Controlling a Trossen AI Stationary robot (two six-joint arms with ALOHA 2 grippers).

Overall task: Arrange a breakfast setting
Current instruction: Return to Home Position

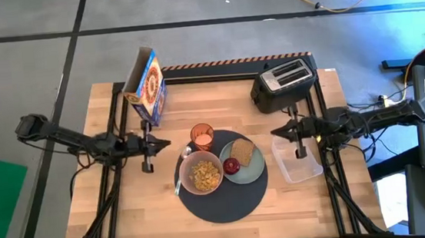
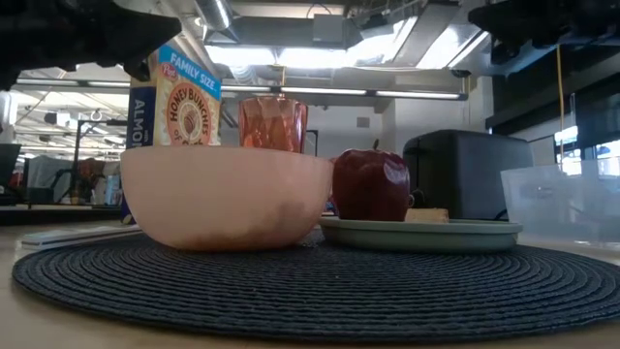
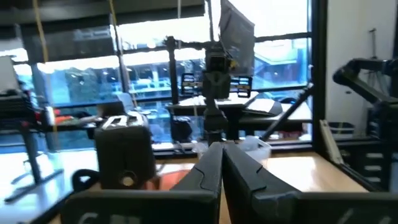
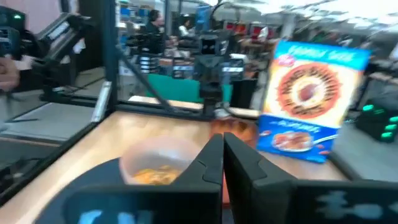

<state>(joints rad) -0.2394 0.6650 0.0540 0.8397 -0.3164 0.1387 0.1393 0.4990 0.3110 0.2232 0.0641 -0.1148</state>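
Observation:
A round dark grey mat (image 1: 227,202) lies at the table's middle near edge. On it stand a pink bowl (image 1: 200,174) holding cereal and a pale green plate (image 1: 252,169). The plate carries a toast slice (image 1: 241,150) and a small red fruit (image 1: 231,165). An amber cup (image 1: 202,138) stands at the mat's far edge, and a metal spoon (image 1: 179,182) lies left of the bowl. My left gripper (image 1: 167,144) hangs shut left of the cup, clear of everything. My right gripper (image 1: 274,133) hangs shut right of the plate, also touching nothing.
A blue-and-yellow cereal box (image 1: 146,86) stands at the far left of the table and a black toaster (image 1: 284,82) at the far right. A clear plastic container (image 1: 297,158) sits right of the mat, under my right arm. Bare wood lies left of the mat.

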